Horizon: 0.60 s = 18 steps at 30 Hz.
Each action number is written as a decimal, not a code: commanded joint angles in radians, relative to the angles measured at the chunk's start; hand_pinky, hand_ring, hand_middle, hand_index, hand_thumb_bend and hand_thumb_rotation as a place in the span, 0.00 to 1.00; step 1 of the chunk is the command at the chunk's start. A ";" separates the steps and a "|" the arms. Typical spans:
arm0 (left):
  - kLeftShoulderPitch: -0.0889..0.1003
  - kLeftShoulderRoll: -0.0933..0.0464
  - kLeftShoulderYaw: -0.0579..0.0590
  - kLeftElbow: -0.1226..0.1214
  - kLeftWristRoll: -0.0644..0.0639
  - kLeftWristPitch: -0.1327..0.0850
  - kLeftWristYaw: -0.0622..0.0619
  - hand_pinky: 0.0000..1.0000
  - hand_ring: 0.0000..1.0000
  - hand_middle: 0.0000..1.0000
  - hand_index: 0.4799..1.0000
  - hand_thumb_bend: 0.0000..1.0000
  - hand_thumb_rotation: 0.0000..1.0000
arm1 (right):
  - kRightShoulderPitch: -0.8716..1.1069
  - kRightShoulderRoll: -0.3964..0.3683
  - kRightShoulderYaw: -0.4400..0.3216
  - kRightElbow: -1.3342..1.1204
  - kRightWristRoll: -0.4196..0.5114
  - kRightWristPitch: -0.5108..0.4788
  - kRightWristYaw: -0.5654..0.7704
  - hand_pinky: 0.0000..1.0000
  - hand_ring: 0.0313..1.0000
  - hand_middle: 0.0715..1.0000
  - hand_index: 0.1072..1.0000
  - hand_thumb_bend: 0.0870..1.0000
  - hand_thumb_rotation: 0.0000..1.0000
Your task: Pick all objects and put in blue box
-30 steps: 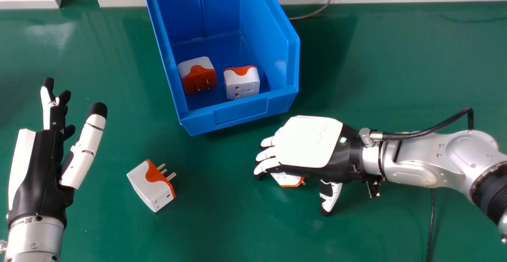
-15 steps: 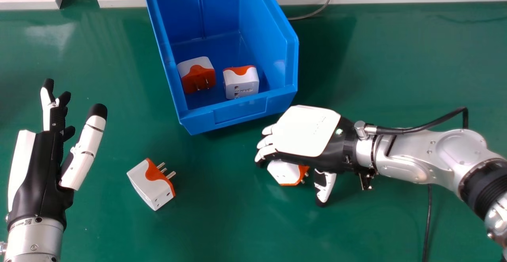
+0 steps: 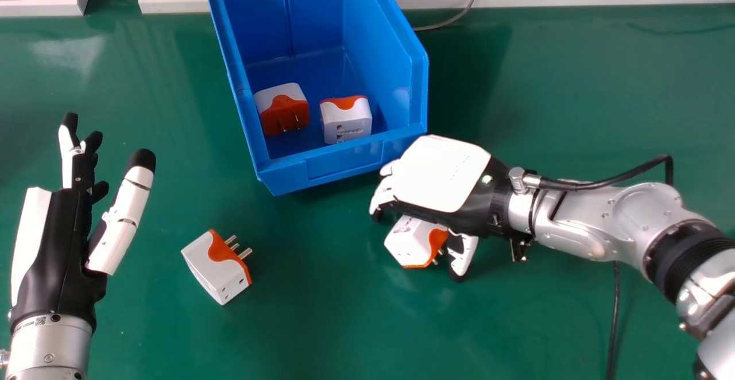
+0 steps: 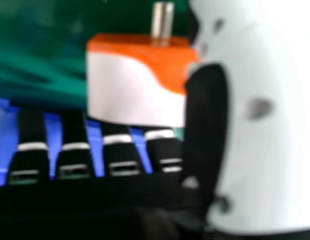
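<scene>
Holding my right hand (image 3: 442, 176) wide over a white-and-orange adapter (image 3: 405, 245), I'm flanking it with thumb and fingers, off the near right corner of the blue box (image 3: 344, 163). Two boxed adapters (image 3: 347, 123) are lying by its near edge. A loose adapter (image 3: 212, 268) is lying off its near left corner, toward my open left hand (image 3: 54, 248).

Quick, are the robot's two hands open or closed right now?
Left hand: open, holding nothing.
Right hand: open, partly over a plug adapter, not gripping it.
</scene>
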 commanded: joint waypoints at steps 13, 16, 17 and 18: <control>-0.006 0.003 0.005 -0.021 -0.007 -0.012 0.001 0.92 0.99 0.99 0.97 0.46 0.87 | 0.000 -0.007 -0.022 0.020 0.065 0.073 0.025 0.17 0.18 0.24 0.45 0.48 0.08; -0.007 0.004 0.005 -0.020 -0.008 -0.011 0.001 0.92 0.99 0.99 0.97 0.46 0.87 | 0.004 -0.011 -0.021 0.017 0.073 0.071 0.015 0.14 0.15 0.20 0.44 0.48 0.09; -0.008 0.004 0.005 -0.021 -0.008 -0.010 0.000 0.92 0.99 0.99 0.97 0.46 0.87 | 0.006 -0.012 -0.022 0.016 0.076 0.071 0.012 0.14 0.15 0.20 0.44 0.48 0.09; -0.008 0.004 0.005 -0.020 -0.009 -0.010 0.000 0.92 0.99 0.99 0.97 0.46 0.87 | 0.009 -0.011 -0.024 0.016 0.080 0.072 0.009 0.14 0.15 0.20 0.44 0.48 0.09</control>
